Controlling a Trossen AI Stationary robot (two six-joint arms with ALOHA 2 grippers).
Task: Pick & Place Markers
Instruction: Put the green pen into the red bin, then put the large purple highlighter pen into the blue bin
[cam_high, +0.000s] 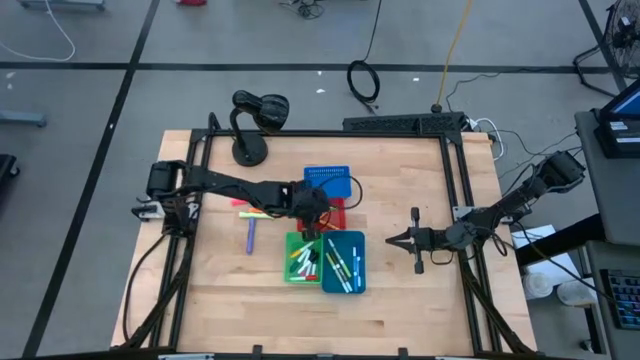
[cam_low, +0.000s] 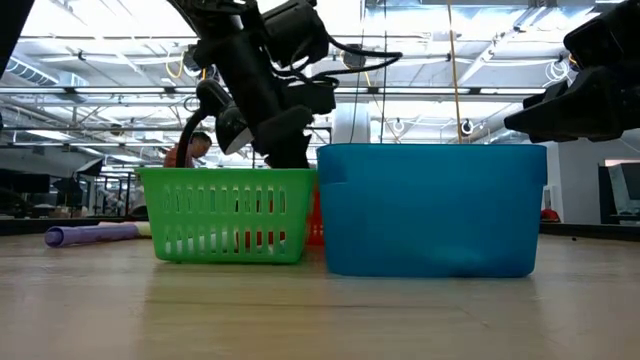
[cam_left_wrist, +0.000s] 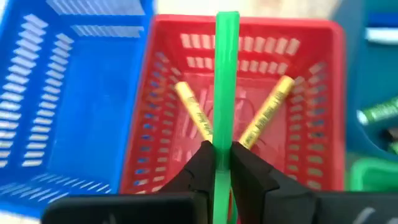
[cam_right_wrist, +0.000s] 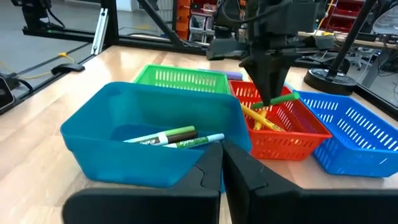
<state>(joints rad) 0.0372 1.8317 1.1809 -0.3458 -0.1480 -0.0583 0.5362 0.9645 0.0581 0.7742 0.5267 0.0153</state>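
Note:
My left gripper (cam_left_wrist: 222, 149) hangs over the red bin (cam_left_wrist: 311, 112), shut on a green marker (cam_left_wrist: 226, 74); the right wrist view shows it there too (cam_right_wrist: 272, 96). Two yellow markers (cam_left_wrist: 267, 112) lie crossed on the red bin's floor. The teal bin (cam_right_wrist: 124, 124) holds green and white markers (cam_right_wrist: 177, 137), and the green bin (cam_high: 290, 245) holds several more (cam_high: 303, 262). A purple marker (cam_high: 250, 237) and pink, yellow and orange ones (cam_high: 255, 213) lie flat on the table. My right gripper (cam_high: 392, 240) waits shut, right of the teal bin. My left gripper pinches the green marker's barrel (cam_left_wrist: 222, 140) between its two fingers, which lie across it. It comes from above, pointing down. The marker is lifted clear and about level over the red bin (cam_right_wrist: 283, 98), most of its length sticking out to one side of the fingers.
An empty blue bin (cam_high: 326, 180) sits behind the red one. A black stand with a round base (cam_high: 250, 150) stands at the far left of the table. Bare wood lies near the front edge (cam_high: 300, 320). A person (cam_low: 190, 150) shows in the room behind.

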